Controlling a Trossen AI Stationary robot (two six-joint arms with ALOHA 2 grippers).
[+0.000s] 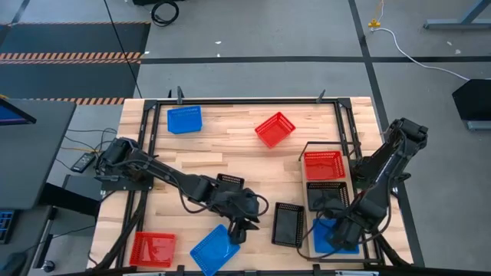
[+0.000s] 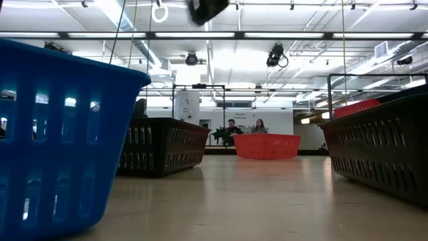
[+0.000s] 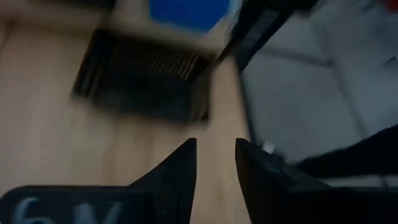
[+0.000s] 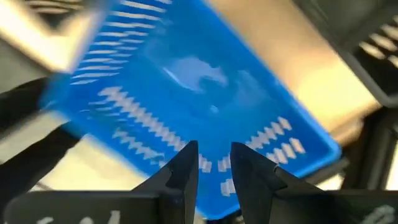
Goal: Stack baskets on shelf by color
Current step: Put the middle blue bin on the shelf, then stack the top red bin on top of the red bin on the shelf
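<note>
Near edge: right gripper [image 4: 214, 163] is seen nearly closed over a blue basket [image 4: 199, 93] on the shelf [image 1: 308, 201]; the wrist and high views show this. Left gripper [image 3: 216, 163], narrow gap, nothing held, hangs by black basket [image 1: 288, 224]. No readable writing.

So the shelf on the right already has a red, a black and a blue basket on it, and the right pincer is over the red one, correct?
Not quite: the right pincer is over the blue basket, at the shelf's near end, as the high view shows. The red basket and black basket are there as you say.
</note>
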